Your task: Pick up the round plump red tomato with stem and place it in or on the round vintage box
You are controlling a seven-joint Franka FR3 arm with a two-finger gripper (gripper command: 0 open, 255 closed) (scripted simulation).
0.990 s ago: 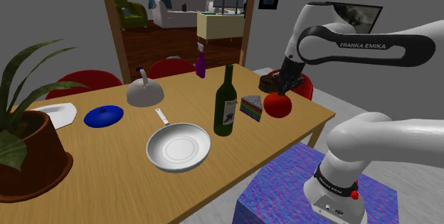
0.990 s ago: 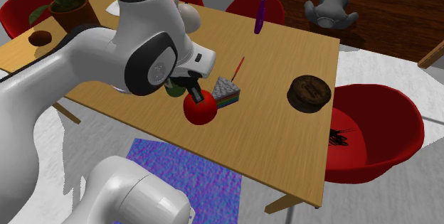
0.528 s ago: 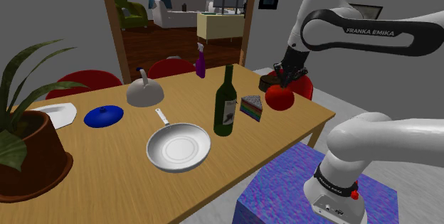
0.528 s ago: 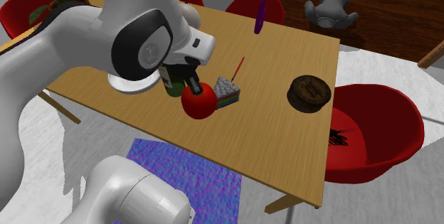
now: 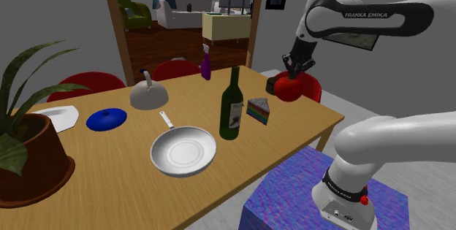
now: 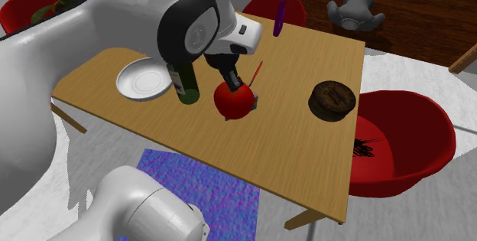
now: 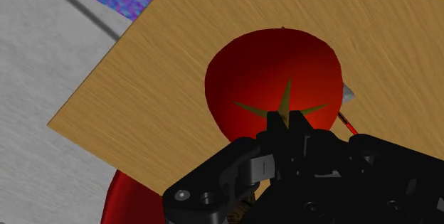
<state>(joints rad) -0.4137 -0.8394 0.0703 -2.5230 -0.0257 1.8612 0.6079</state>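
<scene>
My gripper (image 6: 232, 84) clamped on top of tomato (image 6: 233, 100). In last second tomato lifted off table (image 6: 290, 151), now hangs above mid-table, nearer round box (image 6: 332, 99) by edge facing red chair (image 6: 397, 140). Transport barely begun, I judge.

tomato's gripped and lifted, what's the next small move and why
Probably carry the tomato sideways at this height toward the round dark box: the gripper is shut on it, it hangs above the table by the cake slice, and the box lies toward the second exterior view's right.
</scene>
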